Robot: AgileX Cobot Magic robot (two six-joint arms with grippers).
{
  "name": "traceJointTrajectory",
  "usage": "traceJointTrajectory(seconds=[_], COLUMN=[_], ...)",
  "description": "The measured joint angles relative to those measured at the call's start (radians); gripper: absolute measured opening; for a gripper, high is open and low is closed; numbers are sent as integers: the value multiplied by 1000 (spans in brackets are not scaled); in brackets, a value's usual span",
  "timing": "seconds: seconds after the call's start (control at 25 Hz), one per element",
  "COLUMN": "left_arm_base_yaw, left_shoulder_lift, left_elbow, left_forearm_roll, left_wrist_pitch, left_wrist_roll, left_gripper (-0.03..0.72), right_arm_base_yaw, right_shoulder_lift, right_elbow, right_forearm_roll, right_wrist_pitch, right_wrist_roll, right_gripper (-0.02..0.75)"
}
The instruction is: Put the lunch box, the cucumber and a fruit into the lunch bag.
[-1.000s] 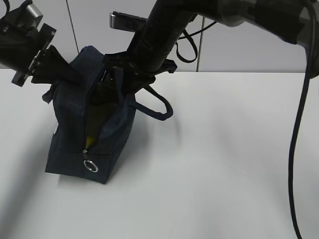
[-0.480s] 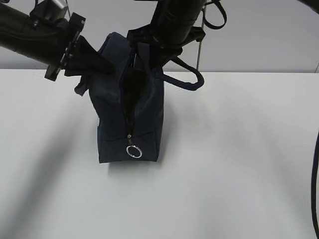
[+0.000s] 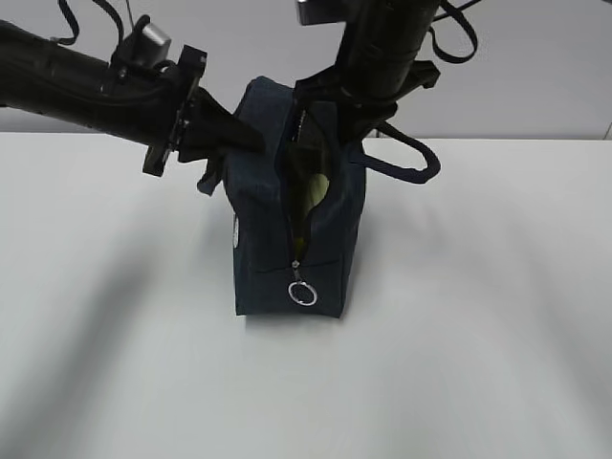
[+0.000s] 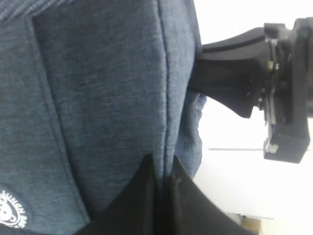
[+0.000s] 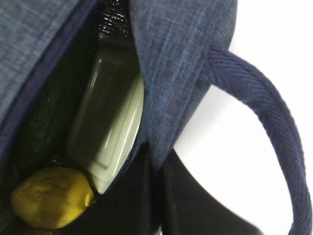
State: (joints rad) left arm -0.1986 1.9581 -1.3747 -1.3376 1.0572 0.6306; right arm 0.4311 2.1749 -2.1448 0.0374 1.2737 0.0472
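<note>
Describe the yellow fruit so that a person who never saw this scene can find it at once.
Start at the dark navy lunch bag standing on the white table, and look through its open zipper slit. In the right wrist view, the fruit lies at the lower left, beside the sage-green lunch box. It is the only small, oval, yellow thing there.

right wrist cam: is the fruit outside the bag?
No, the yellow fruit sits inside the open lunch bag, beside the lunch box.

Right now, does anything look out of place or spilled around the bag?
Nothing spilled. The bag stands upright, zipper open, with the lunch box and the yellow fruit inside. Both grippers pinch its top edges: left, right.
</note>
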Motion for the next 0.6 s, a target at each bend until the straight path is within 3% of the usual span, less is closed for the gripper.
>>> traceJointTrajectory(seconds=[0.28, 0.6], left_arm_base_yaw=[-16, -30], left_shoulder_lift=[67, 133], left_elbow=[-10, -160], left_forearm_roll=[-97, -125], left_wrist_pitch=[4, 24], left_wrist_roll=[44, 50], left_gripper=[-7, -7], right_arm_base_yaw=[-16, -16], right_shoulder_lift=[-3, -3], right_elbow=[34, 36], right_forearm_roll=[-70, -132], right_wrist_pitch=[-4, -9], right_wrist_roll=[0, 0], right_gripper=[4, 4])
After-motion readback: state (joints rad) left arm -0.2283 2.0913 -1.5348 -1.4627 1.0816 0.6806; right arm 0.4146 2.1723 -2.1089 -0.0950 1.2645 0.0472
